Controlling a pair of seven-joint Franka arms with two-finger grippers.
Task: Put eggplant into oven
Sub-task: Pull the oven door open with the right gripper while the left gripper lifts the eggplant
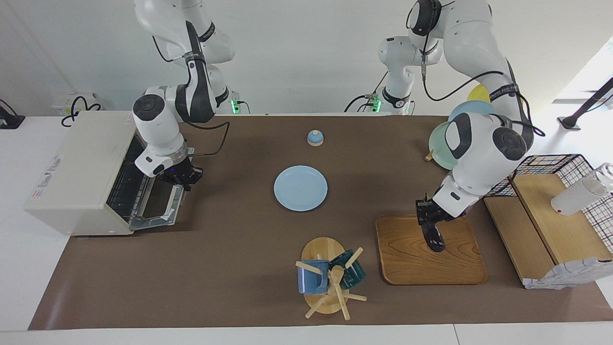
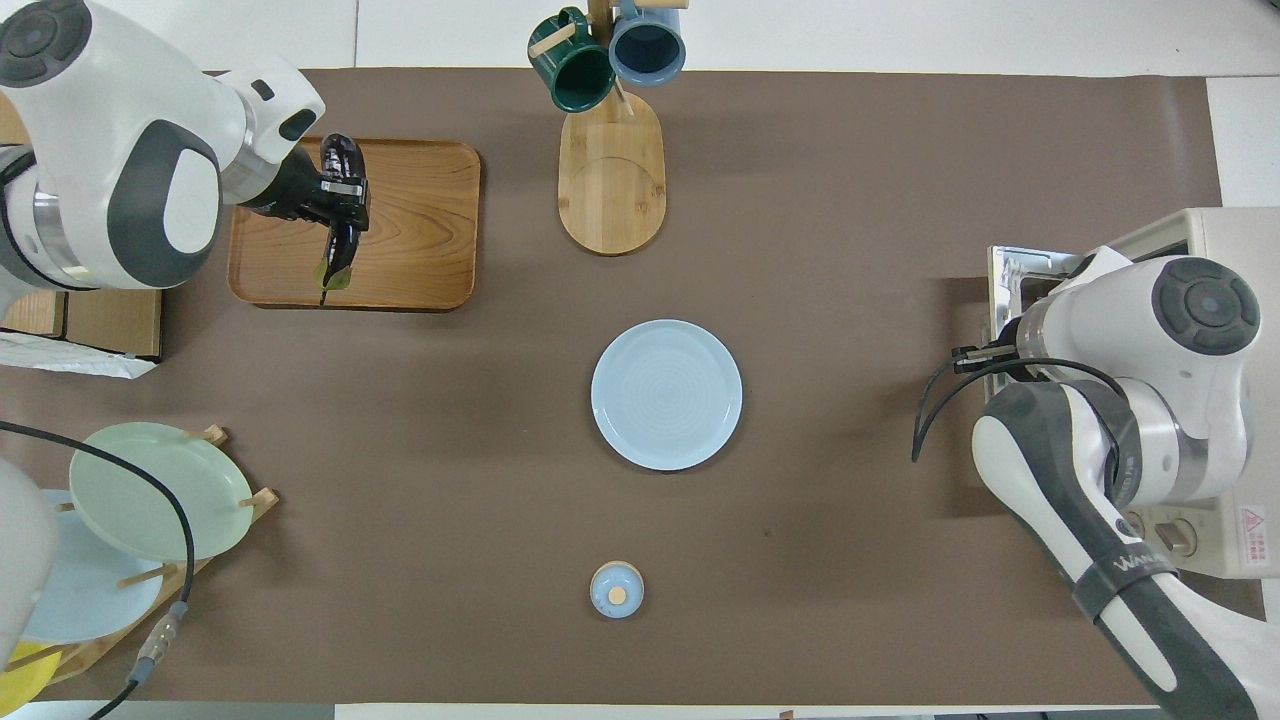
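The dark purple eggplant (image 1: 434,235) (image 2: 339,222) is held in my left gripper (image 1: 425,213) (image 2: 343,192), which is shut on its middle. It hangs tilted a little above the wooden tray (image 1: 412,266) (image 2: 420,250). The cream-white oven (image 1: 72,163) (image 2: 1235,232) stands at the right arm's end of the table. Its glass door (image 1: 155,211) (image 2: 1012,268) is most of the way open and the wire rack shows inside. My right gripper (image 1: 182,178) is at the door's handle edge, shut on the handle. In the overhead view the right arm hides it.
A light blue plate (image 1: 300,188) (image 2: 666,394) lies mid-table. A small bell (image 1: 314,138) sits nearer the robots. A wooden mug tree (image 1: 330,278) with two mugs stands beside the tray. A plate rack (image 1: 452,139) and a wooden shelf with a wire basket (image 1: 555,211) are at the left arm's end.
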